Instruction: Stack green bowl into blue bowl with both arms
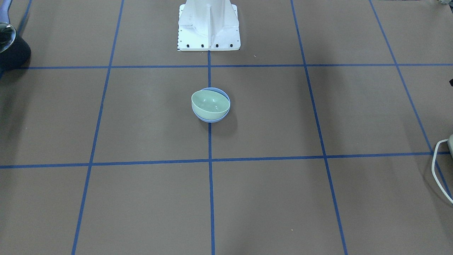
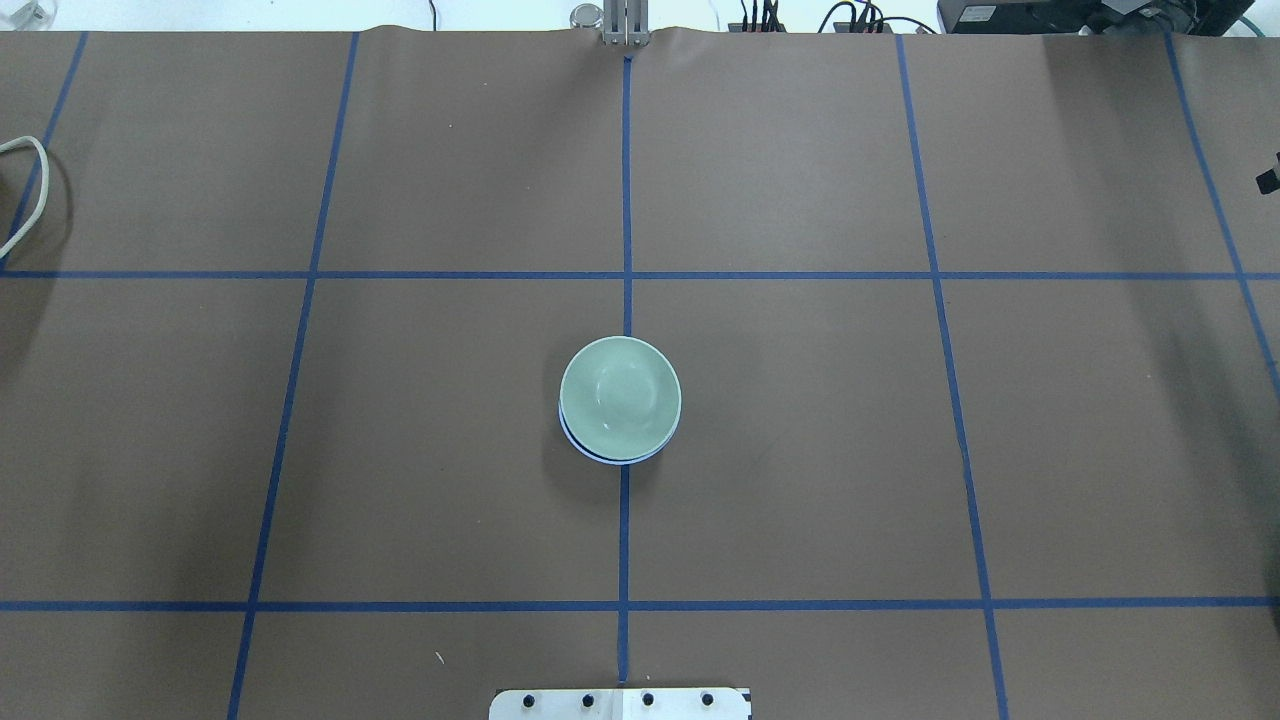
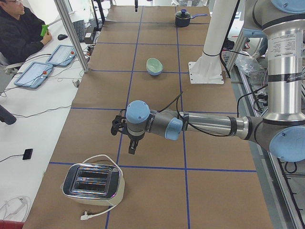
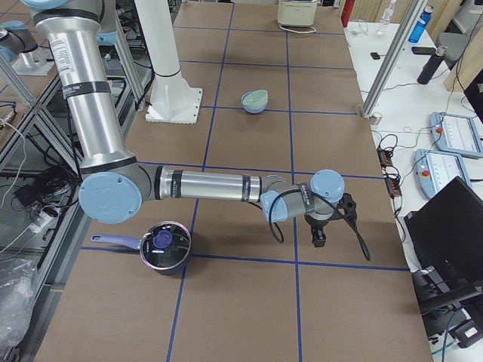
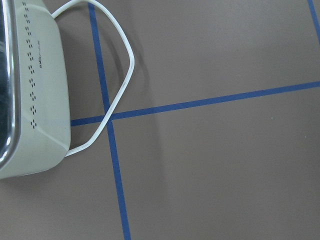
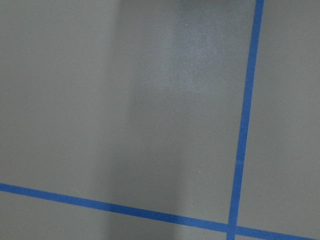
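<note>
Toaster [image 3: 93, 187] lies near left end effector [image 3: 132, 148]. Pot [image 4: 162, 249] lies near right end effector [image 4: 319, 237]. Only side views show either end effector; both grippers are fully open. Overhead: green bowl [image 2: 620, 397] nested inside blue bowl [image 1: 211, 119], mid-surface [image 2: 800, 450].

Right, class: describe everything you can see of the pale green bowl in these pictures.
The green bowl is small, round, pale mint, smooth, glossy and plain; plastic or ceramic by its look. Empty and mouth up, it sits nested in the blue bowl, slightly askew, so a blue crescent shows beside it. The pair stands in the middle of the table. Only the blue bowl touches it.
</note>
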{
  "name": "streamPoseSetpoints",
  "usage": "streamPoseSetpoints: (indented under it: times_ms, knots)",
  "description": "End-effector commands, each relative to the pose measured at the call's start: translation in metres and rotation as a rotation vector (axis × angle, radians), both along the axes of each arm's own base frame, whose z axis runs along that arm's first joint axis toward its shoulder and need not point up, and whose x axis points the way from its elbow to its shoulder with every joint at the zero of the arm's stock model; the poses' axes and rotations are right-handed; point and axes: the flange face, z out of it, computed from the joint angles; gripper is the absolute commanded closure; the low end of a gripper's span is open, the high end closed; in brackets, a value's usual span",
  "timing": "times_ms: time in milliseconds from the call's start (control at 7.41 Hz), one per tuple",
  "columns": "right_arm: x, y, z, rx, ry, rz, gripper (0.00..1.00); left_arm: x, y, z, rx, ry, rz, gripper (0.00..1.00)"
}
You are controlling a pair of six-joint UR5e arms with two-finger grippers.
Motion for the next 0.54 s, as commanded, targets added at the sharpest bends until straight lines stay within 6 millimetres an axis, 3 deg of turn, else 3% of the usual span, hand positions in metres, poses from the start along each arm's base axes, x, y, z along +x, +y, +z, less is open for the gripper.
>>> streamPoseSetpoints:
  times_ms: [0,405]
  knots:
    - [0.0165,-0.0043,-0.0131,0.006,0.012,0.021,0.0,-0.0049,-0.0122,-0.0072,-0.005,-0.008,0.001,0.03]
    - [0.0152,-0.005,-0.0152,0.048,0.023,-0.004,0.0,-0.0056,-0.0127,-0.0108,0.0,-0.008,-0.001,0.03]
